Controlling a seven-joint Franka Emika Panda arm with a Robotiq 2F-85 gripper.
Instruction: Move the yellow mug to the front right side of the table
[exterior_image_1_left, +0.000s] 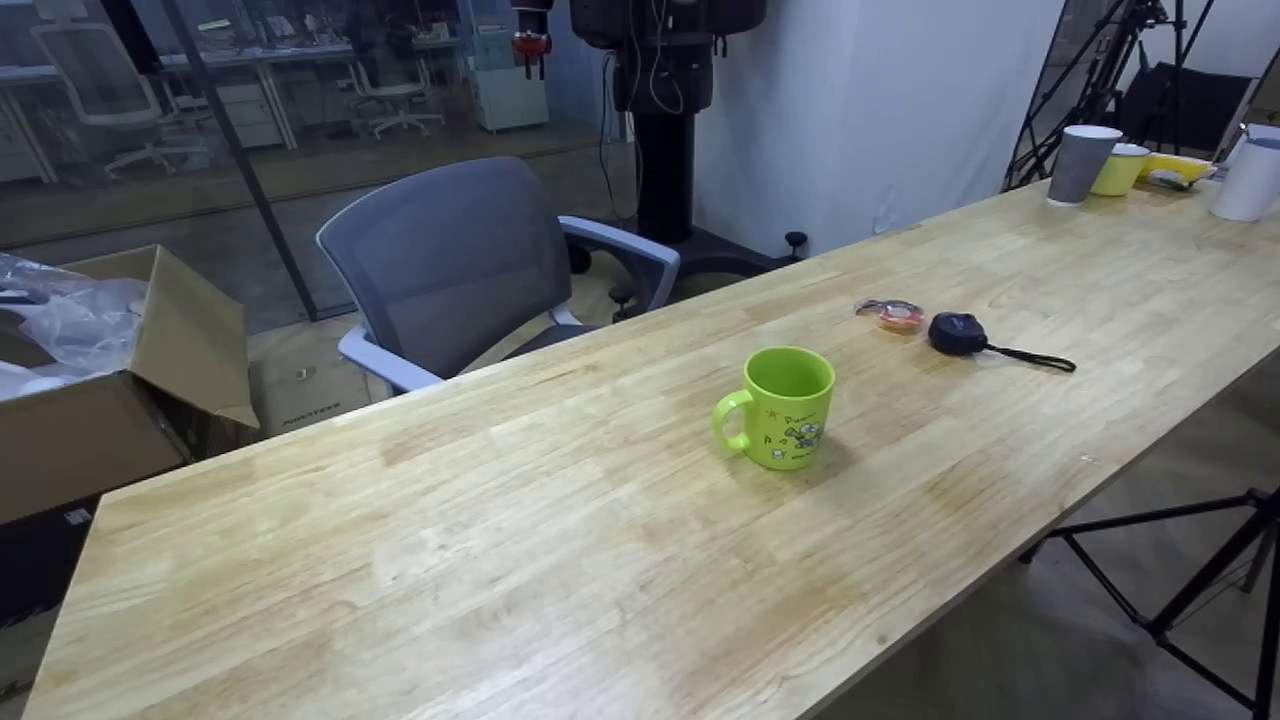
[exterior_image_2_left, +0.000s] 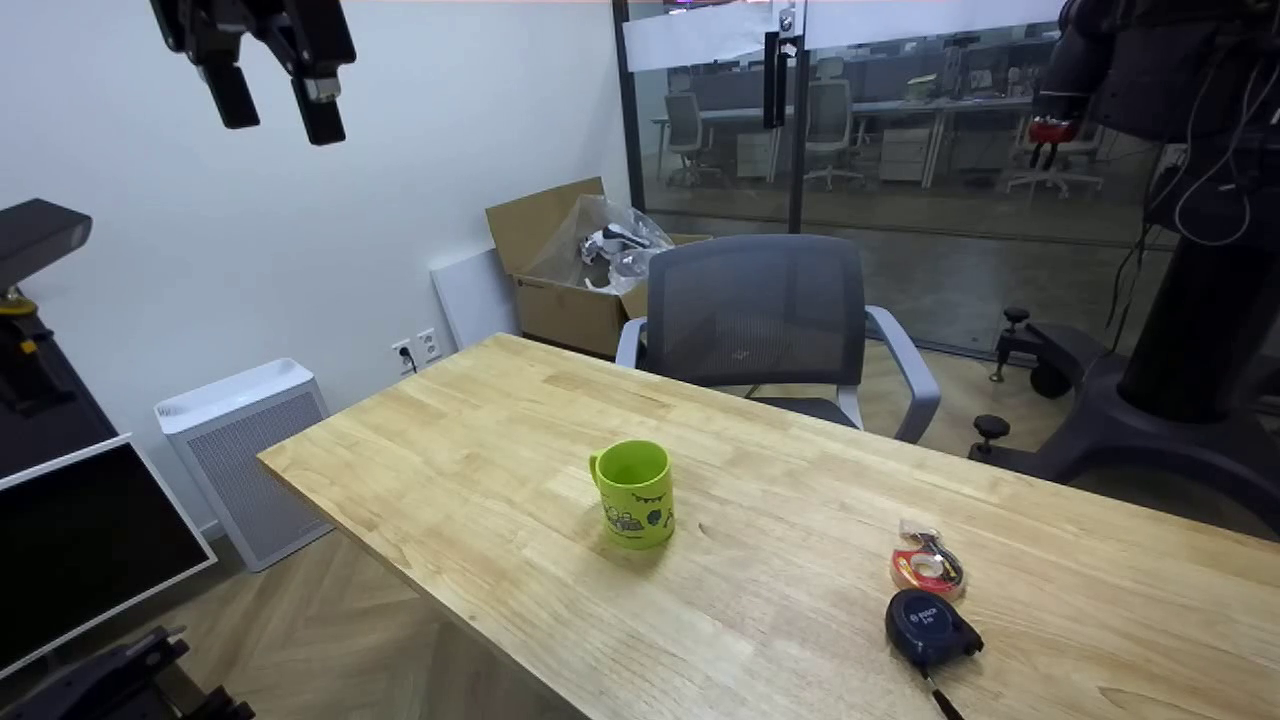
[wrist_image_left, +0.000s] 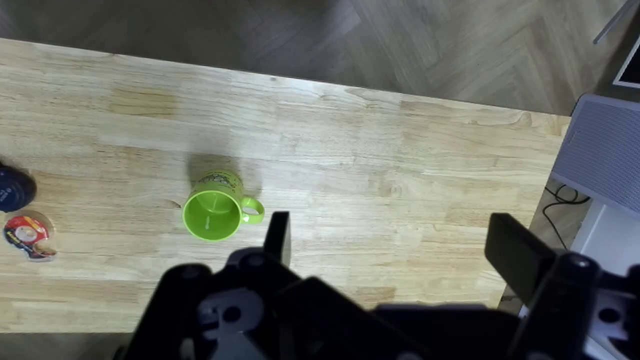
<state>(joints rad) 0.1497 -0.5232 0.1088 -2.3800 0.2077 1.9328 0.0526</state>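
The yellow mug (exterior_image_1_left: 785, 425) is lime green with printed drawings and stands upright on the light wood table (exterior_image_1_left: 450, 560). It also shows in an exterior view (exterior_image_2_left: 638, 505), and in the wrist view the mug (wrist_image_left: 212, 212) is left of the jaws with its handle toward them. The table (exterior_image_2_left: 480, 450) shows in both exterior views and fills most of the wrist view (wrist_image_left: 375, 150). My gripper (exterior_image_2_left: 282, 115) hangs high above the table's end, apart from the mug. In the wrist view the gripper (wrist_image_left: 390, 237) is wide open with nothing between its fingers.
A red tape dispenser (exterior_image_2_left: 925, 568) and a dark blue tape measure (exterior_image_2_left: 928, 630) lie on the table beyond the mug. A grey cup (exterior_image_1_left: 1083, 165), another yellow-green cup (exterior_image_1_left: 1122, 170) and a white container (exterior_image_1_left: 1248, 180) stand at the far end. A grey chair (exterior_image_1_left: 460, 270) is against the long edge.
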